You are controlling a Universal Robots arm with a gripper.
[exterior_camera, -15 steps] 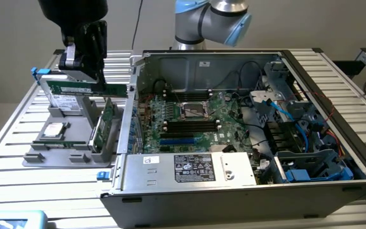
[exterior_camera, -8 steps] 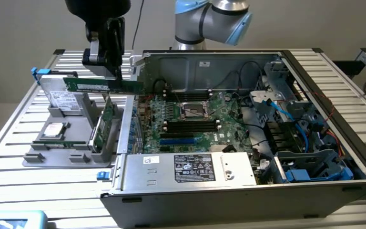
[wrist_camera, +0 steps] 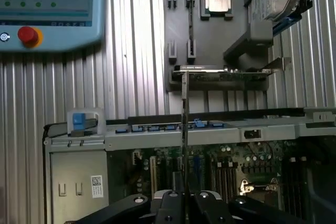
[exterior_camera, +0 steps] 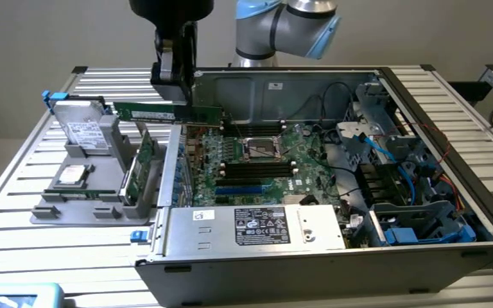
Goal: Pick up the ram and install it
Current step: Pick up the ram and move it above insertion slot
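The ram (exterior_camera: pixel 167 114) is a slim green stick held level in the air, above the edge of the open computer case on the exterior view's left. My gripper (exterior_camera: pixel 180 101) comes down from above and is shut on the ram's top edge. In the wrist view the ram (wrist_camera: pixel 185 124) appears edge-on as a thin line running out from my gripper (wrist_camera: pixel 185 203), crossing the case wall. The motherboard's black memory slots (exterior_camera: pixel 255 171) and blue slots (exterior_camera: pixel 241 189) lie lower down inside the case, apart from the stick.
A grey fixture (exterior_camera: pixel 62 204) beside the case holds a hard drive (exterior_camera: pixel 84 131), a processor (exterior_camera: pixel 74 174) and an upright green expansion card (exterior_camera: pixel 144 159). The power supply (exterior_camera: pixel 255 228) fills the case front. Cables (exterior_camera: pixel 375 151) crowd its right side. A pendant's red button (wrist_camera: pixel 27 35) shows.
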